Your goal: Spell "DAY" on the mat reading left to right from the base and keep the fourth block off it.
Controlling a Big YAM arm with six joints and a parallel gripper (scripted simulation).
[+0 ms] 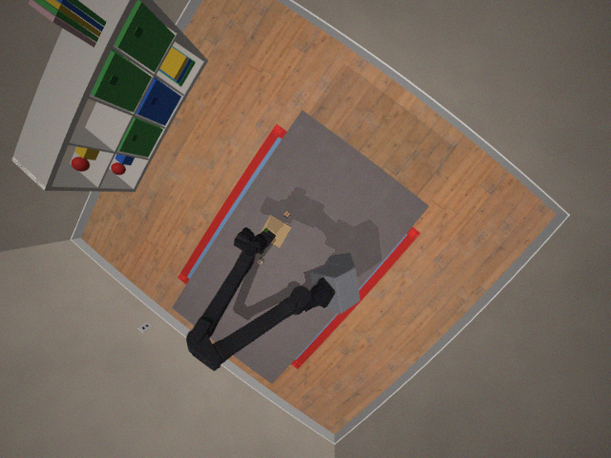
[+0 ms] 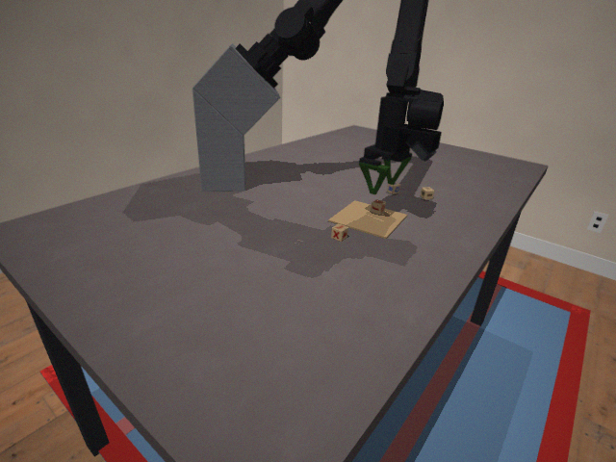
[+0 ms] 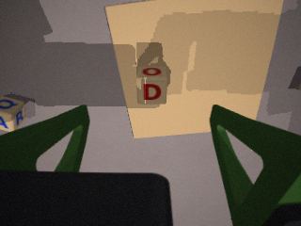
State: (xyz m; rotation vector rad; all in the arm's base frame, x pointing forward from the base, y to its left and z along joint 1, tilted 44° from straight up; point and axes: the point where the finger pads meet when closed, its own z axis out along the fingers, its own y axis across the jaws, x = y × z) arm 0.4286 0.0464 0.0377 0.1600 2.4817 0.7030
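Open Gripper Hovers Near Mat Bearing a Lone Letter Block

From the top, the black arm bends across the lower middle of the frame, its gripper over the left side of the tan mat at center. An X block lies just beside the mat's upper edge; a small pale block sits below the mat.

In the exterior view, the green fingers stand spread above the table, right of center, pinching nothing. Behind them are a blue-lettered block and, farther right, a dark-marked block, both off the mat. The X block is off its near left corner.

In the wrist view, the D block, showing a red D and O, rests on the mat above center, between and beyond the parted fingertips. The blue-lettered block, cut by the left edge, shows Q, A and R.
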